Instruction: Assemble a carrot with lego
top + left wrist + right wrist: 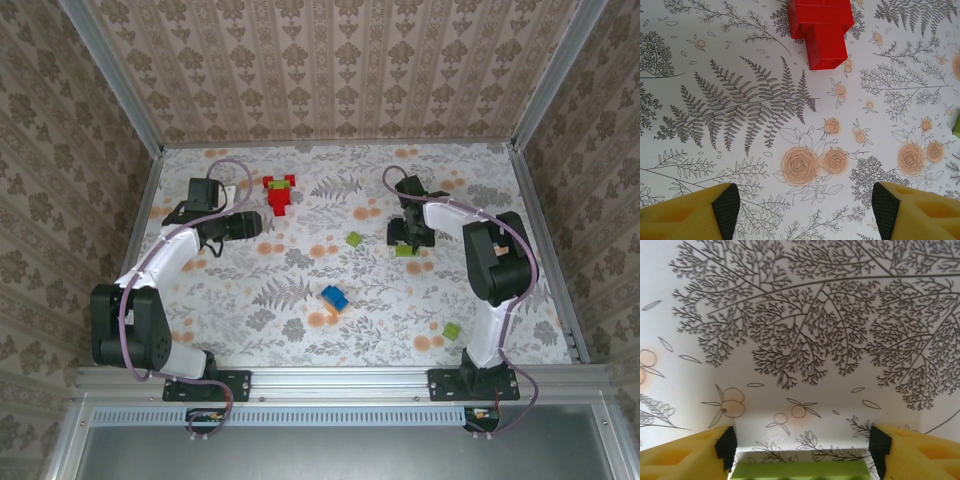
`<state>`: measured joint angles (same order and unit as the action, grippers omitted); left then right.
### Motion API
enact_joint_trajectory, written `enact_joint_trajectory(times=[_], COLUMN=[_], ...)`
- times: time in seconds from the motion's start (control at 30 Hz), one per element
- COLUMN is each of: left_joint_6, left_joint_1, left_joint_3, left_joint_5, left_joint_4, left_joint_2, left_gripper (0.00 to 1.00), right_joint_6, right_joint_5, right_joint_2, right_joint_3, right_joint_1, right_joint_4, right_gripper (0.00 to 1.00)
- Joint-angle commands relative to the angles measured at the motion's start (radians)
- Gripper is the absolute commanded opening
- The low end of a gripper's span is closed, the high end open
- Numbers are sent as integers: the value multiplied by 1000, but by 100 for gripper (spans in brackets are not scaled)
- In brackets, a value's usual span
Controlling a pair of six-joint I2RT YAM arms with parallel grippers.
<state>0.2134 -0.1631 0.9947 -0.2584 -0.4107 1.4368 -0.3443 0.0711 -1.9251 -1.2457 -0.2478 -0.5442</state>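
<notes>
Right gripper [799, 446]: jaws are set wide on either side of a green brick [800, 470] lying on the table [805, 315]. The pads are seen very close to its ends, but contact can't be confirmed, so gripped vs. merely bracketed cannot be told. Left gripper [802, 210]: fingers spread, nothing between them, held over bare patterned table. A red stack [820, 30] is seen just beyond it, on the far side. From above, that stack is seen in the far half, a little left of centre, narrowing toward its near end, with small green bits at the far end. It is judged to be the carrot, partly built. Lying loose are a second green brick [354, 239] mid-table, just left of the right gripper, a third green brick [452, 330] near-right, and a blue brick [333, 295] against an orange brick [328, 314] near centre; whether those two are joined can't be told. Progress is judged as partial: the body is started, but several bricks are not yet attached. The step in hand looks like the pickup of the green brick, which sits well apart from the stack.
</notes>
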Motion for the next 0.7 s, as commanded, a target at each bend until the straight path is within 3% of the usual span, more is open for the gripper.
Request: enact_joint_trajectory(times=[0.0,0.4,0.67], left_joint_6=[-12,-11,-11], left_joint_1=[-4,-5,-5], left_joint_3=[4,6,5], left_joint_5=[-7,-13,-15], left_joint_4=[6,11,10], left_joint_2=[-31,-20,-24], left_gripper=[73,73,73], right_joint_6=[-3,16,11], right_joint_5=[-71,-105,-61], right_joint_2=[-23,89,187], right_joint_3=[1,76,181], right_joint_1=[-9,-30,-48], right_joint_4=[65,-37,-74], right_gripper=[73,72,72])
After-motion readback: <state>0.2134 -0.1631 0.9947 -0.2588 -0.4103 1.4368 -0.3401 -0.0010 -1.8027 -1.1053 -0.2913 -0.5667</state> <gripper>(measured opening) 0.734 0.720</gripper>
